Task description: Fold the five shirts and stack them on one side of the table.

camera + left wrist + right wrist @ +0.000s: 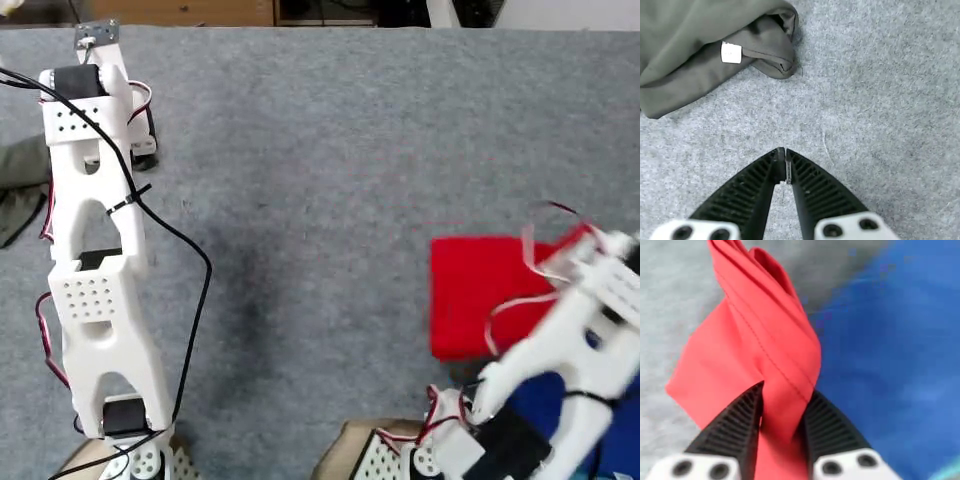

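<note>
Right hand (782, 405) around red shirt (760, 345)

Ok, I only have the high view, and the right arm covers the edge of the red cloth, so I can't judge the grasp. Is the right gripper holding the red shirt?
Observer: Yes, the right gripper is shut on a bunched fold of the red shirt.
Operator: And the left one?
Observer: The left gripper is shut and empty, with bare grey mat at its tips.
Operator: Anything near it?
Observer: A crumpled dark shirt with a white tag lies ahead of its tips, not touching them.
</note>
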`<action>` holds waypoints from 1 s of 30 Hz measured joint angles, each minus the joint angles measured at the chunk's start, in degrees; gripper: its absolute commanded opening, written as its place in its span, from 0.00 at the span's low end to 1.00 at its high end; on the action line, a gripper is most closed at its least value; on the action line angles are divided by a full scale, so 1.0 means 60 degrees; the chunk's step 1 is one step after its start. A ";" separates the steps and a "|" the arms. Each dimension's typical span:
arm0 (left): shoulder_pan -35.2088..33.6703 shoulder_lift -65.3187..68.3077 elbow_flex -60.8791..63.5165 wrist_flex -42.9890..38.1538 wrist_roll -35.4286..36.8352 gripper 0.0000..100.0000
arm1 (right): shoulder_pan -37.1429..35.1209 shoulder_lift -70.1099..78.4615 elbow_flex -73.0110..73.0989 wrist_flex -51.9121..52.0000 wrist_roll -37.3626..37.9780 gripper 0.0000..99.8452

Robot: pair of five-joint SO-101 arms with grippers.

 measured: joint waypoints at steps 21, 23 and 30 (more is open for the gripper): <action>-0.0117 0.0000 -0.0440 0.0000 0.0000 0.02 | 0.5480 0.0000 0.0147 -0.1538 0.3648 0.12; -0.0117 0.0000 -0.0440 0.0000 -0.0044 0.02 | 0.5509 0.0132 0.0176 -0.1568 0.3678 0.26; -0.0308 0.0000 -0.0440 0.0000 -0.0308 0.02 | 0.5773 0.0498 0.0234 -0.1260 0.3692 0.55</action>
